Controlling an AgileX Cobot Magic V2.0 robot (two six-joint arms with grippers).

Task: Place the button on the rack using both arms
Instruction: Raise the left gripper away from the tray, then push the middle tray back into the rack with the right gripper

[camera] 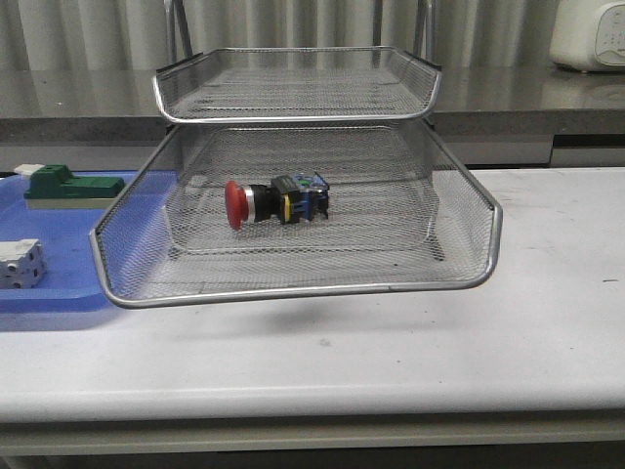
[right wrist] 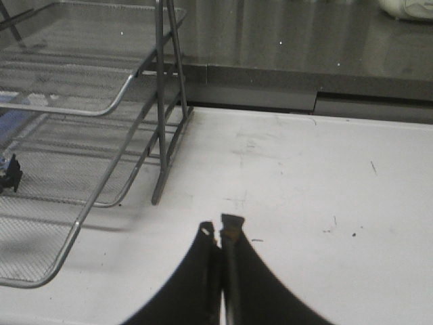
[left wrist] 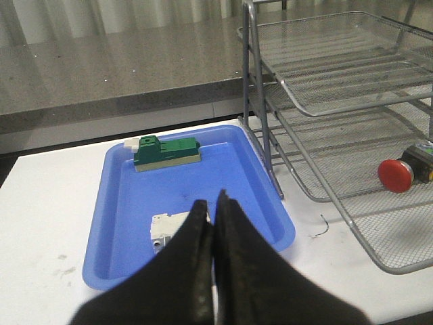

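Note:
The button (camera: 276, 201), with its red head to the left, lies on its side in the pulled-out tray of the silver wire-mesh rack (camera: 293, 289). Its red head shows in the left wrist view (left wrist: 396, 174); only a dark end of its body shows in the right wrist view (right wrist: 9, 173). My left gripper (left wrist: 211, 201) is shut and empty above the blue tray (left wrist: 122, 203), left of the rack (left wrist: 325, 101). My right gripper (right wrist: 220, 227) is shut and empty over bare table, right of the rack (right wrist: 101, 108). Neither arm shows in the front view.
The blue plastic tray (camera: 59, 293) at the left holds a green block (camera: 70, 187) and a white block (camera: 20, 262); both show in the left wrist view, green (left wrist: 166, 150), white (left wrist: 166, 227). A grey counter runs behind the table. A white appliance (camera: 589, 34) stands far right.

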